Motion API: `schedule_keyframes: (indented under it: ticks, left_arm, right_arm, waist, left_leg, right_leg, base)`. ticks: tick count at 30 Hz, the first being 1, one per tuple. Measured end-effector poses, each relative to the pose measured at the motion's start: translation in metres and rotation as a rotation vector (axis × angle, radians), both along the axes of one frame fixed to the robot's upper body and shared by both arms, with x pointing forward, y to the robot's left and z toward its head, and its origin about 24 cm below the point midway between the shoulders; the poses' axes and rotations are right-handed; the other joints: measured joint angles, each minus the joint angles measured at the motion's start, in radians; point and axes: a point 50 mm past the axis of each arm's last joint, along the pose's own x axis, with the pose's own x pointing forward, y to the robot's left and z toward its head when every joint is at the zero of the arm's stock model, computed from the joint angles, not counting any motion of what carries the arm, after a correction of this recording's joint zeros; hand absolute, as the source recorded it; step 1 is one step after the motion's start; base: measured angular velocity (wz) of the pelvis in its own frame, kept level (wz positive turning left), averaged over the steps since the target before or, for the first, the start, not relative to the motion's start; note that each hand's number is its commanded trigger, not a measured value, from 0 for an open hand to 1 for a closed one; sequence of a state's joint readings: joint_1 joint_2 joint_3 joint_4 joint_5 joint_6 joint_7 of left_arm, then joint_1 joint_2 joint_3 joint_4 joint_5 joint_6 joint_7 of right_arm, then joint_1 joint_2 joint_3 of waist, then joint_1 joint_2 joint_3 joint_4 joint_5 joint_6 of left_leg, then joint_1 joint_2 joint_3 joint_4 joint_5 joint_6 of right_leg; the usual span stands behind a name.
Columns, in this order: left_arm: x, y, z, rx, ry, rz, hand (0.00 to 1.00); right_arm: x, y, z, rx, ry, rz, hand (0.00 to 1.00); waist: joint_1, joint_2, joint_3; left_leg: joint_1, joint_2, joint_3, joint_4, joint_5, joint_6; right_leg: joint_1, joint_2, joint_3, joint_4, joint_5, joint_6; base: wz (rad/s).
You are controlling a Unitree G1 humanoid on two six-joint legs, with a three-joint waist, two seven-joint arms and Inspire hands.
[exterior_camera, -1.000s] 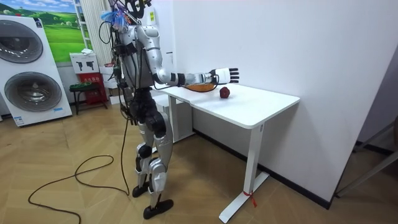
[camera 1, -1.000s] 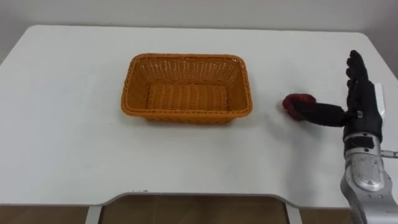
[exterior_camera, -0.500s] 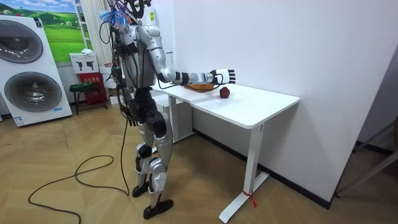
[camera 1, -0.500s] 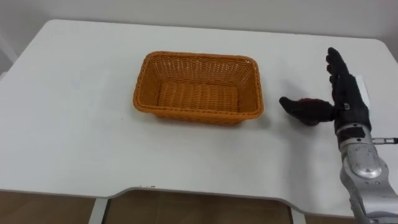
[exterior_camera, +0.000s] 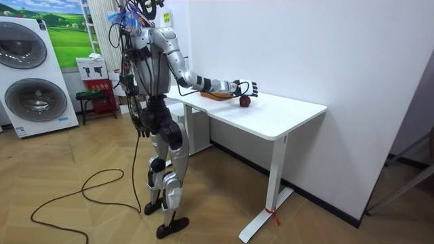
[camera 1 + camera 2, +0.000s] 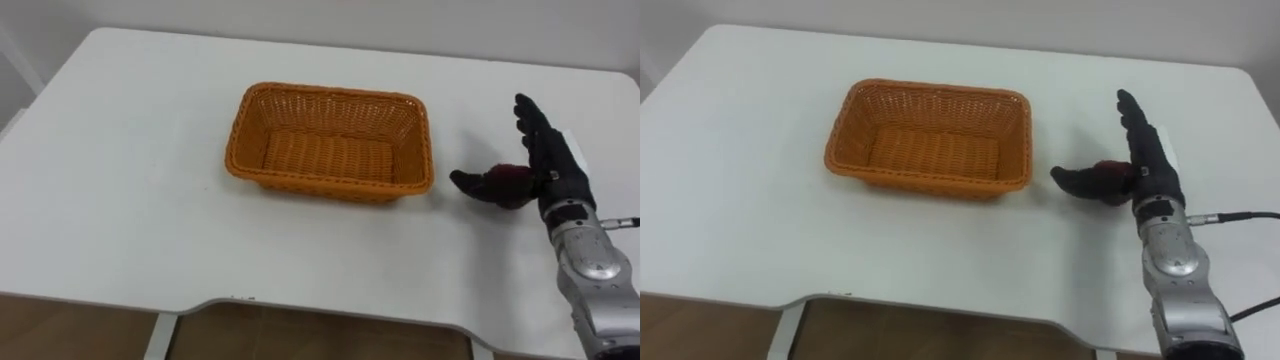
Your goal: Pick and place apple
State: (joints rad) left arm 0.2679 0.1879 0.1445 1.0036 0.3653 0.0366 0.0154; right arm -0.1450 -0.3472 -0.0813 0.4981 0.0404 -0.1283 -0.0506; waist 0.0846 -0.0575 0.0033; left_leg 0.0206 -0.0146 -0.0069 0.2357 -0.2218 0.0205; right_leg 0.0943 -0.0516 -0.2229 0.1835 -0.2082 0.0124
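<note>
A dark red apple lies on the white table, a short way right of an orange wicker basket that holds nothing. My right hand stands on edge against the apple's right side, open. Its fingers point straight away from me, and the thumb reaches across the apple's near left side. In the right eye view the apple shows between the thumb and the palm of the right hand. In the room view I stand at the table's long front side, right arm stretched to the apple.
The table's front edge runs close below, with a shallow cut-out in the middle. A white wall backs the table. Washing machines stand by the far wall at the room view's left.
My right hand has come down and in beside the apple, its thumb now reaching across the apple's near side. The eye view has shifted, so the basket sits further right in the picture.
</note>
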Motion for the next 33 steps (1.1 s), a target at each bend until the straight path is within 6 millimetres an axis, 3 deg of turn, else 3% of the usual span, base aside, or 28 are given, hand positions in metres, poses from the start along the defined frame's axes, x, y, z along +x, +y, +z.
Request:
schedule_keyframes:
  ticks: [7,15,16,17,33]
  left_arm:
    - [-0.004,0.0,-0.001,-0.011,0.025,0.006,0.0]
    - [-0.006,0.0,-0.001,-0.023,0.032,0.011,0.0]
    - [-0.006,0.0,-0.001,-0.023,0.032,0.012,0.0]
    - [-0.006,0.0,-0.001,-0.023,0.032,0.012,0.0]
    - [-0.007,0.001,-0.001,-0.022,0.036,0.014,0.0]
  right_arm:
    - [-0.011,-0.015,-0.021,0.005,0.127,-0.076,0.0]
    - [-0.014,-0.017,-0.025,-0.016,0.15,-0.075,0.0]
    - [-0.014,-0.017,-0.026,-0.024,0.153,-0.072,0.75]
    - [-0.014,-0.017,-0.026,-0.031,0.155,-0.07,1.0]
    - [-0.026,-0.036,-0.033,-0.15,0.218,-0.12,1.0]
  waist:
    - [0.0,-0.001,0.002]
    - [-0.002,-0.002,0.0008]
    - [-0.002,-0.002,0.0006]
    - [-0.003,-0.001,0.0004]
    - [-0.01,-0.01,-0.0074]
  left_leg:
    - [0.006,0.0,0.003,0.002,0.0,0.0]
    - [0.008,-0.001,0.002,0.005,0.0,0.0]
    - [0.008,-0.001,0.001,0.006,0.0,0.0]
    - [0.008,-0.001,0.0,0.006,0.0,0.0]
    - [0.016,0.0,0.001,0.017,0.0,-0.001]
  right_leg:
    - [0.005,0.001,0.0,0.002,0.0,0.0]
    - [0.009,0.0,-0.001,0.002,0.0,0.0]
    - [0.009,0.0,-0.001,0.002,0.0,0.0]
    - [0.01,0.0,-0.001,0.002,0.0,0.0]
    - [0.031,0.0,-0.011,0.003,0.001,-0.002]
  base:
    - [0.0]
    - [0.0]
    - [0.0]
    - [0.0]
    - [0.02]
